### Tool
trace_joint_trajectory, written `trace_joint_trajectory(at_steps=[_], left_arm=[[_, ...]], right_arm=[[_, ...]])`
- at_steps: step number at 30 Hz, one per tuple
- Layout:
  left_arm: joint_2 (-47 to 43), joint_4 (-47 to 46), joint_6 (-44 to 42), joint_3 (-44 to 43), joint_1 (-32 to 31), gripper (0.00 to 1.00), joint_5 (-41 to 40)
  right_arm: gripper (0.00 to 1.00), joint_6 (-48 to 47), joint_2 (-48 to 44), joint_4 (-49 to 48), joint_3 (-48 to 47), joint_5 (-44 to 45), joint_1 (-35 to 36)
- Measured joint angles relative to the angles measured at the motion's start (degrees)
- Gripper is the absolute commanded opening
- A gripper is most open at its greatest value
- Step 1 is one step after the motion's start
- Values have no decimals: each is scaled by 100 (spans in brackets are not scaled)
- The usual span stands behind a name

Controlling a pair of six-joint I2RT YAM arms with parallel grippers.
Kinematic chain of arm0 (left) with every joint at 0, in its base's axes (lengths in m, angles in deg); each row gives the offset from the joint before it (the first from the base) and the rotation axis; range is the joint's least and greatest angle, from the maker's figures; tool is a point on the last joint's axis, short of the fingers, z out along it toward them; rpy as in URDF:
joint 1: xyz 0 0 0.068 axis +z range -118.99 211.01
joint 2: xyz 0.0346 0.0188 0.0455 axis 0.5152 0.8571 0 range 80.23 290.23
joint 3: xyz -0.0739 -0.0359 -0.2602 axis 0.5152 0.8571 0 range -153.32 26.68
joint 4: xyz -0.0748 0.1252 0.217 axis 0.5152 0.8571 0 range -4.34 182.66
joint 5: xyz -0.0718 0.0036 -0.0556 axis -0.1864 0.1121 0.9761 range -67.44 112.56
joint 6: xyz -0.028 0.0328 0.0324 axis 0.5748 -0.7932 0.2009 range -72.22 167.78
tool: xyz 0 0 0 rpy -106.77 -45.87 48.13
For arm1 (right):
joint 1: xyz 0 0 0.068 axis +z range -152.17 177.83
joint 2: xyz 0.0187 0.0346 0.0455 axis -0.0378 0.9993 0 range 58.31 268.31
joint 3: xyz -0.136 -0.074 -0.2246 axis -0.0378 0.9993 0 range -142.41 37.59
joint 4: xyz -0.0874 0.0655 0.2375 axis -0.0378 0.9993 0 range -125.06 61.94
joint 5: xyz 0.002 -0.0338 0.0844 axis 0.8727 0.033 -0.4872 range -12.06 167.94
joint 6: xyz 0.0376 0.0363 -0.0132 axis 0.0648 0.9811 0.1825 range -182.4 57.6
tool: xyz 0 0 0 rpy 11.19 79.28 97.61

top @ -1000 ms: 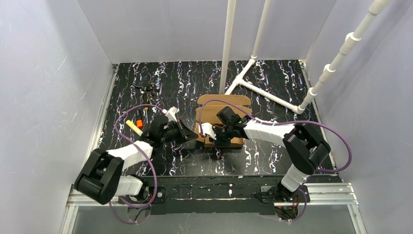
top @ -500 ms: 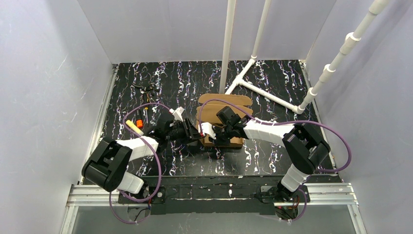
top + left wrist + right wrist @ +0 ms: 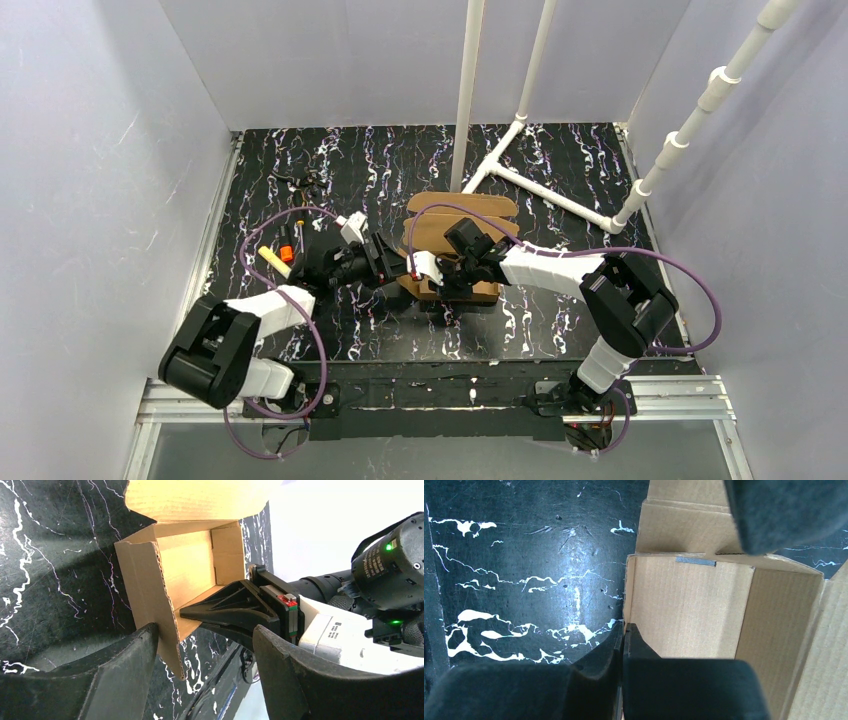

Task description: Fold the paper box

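Observation:
The paper box [image 3: 432,236] is brown cardboard, partly folded, standing open at mid-table with its lid flap [image 3: 460,205] laid back. In the left wrist view the paper box [image 3: 190,565] shows its hollow inside. My left gripper [image 3: 205,635] is open, and the box's corrugated side wall [image 3: 150,605] stands between the jaws against the left finger [image 3: 120,675]. My right gripper [image 3: 624,630] is shut on the paper box [image 3: 689,605], one finger outside and one inside its near wall. From above, the left gripper [image 3: 385,265] and right gripper [image 3: 440,280] meet at the box's front left corner.
A white pipe frame [image 3: 520,150] rises behind the box and runs to the back right. A yellow marker [image 3: 272,260] and an orange item [image 3: 287,252] lie behind my left arm, and small dark parts [image 3: 300,180] sit at the back left. Grey walls enclose the table.
My left gripper has opened from shut at the box's left side wall. The right gripper and the box have stayed put.

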Motion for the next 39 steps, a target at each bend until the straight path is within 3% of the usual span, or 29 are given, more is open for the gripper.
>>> trace_joint_trajectory(at_steps=[5, 14, 21, 35, 39], left_arm=[[579, -1014, 577, 225, 125, 60, 227], [2085, -3519, 2033, 562, 264, 62, 341], [1888, -4186, 2404, 560, 343, 63, 374], [2055, -4426, 2778, 560, 374, 30, 343], [2262, -4465, 2927, 542, 374, 2, 339]], right_arm=[[1, 0, 0, 0, 0, 2, 0], [1, 0, 0, 0, 0, 2, 0], [1, 0, 0, 2, 0, 2, 0], [1, 0, 0, 2, 0, 2, 0], [1, 0, 0, 2, 0, 2, 0]])
